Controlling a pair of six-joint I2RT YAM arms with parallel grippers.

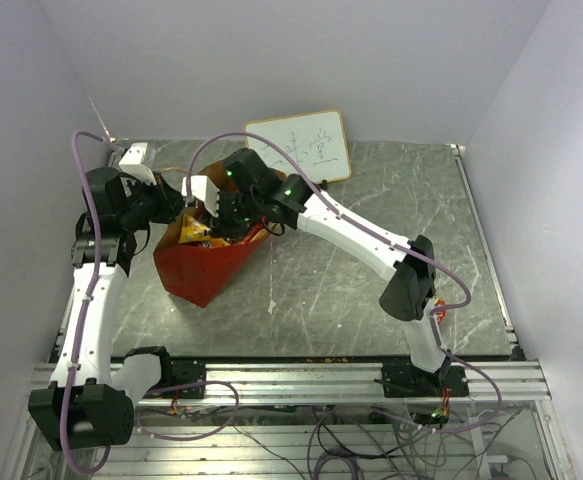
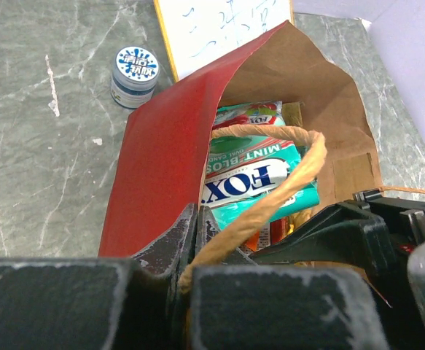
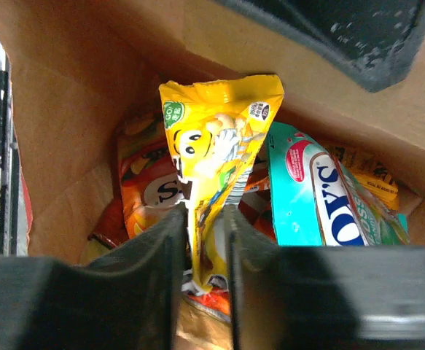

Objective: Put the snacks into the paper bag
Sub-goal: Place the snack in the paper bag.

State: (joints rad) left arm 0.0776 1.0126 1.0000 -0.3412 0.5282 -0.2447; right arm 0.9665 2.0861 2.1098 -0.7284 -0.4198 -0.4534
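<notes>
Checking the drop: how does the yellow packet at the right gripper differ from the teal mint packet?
The yellow packet sits between the fingers of the right gripper; the teal packet lies beside it, clear of them. Yellow is crumpled, teal smoother. Both are inside the paper bag.

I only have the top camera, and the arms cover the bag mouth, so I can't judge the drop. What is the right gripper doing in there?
Observer: The right gripper is inside the paper bag, straddling a yellow packet; gripping or not, I cannot tell.
Operator: And the left?
Observer: The left gripper is shut on the bag's twisted handle.
Operator: Other snacks inside?
Observer: A teal mint packet lies in the bag.
</notes>
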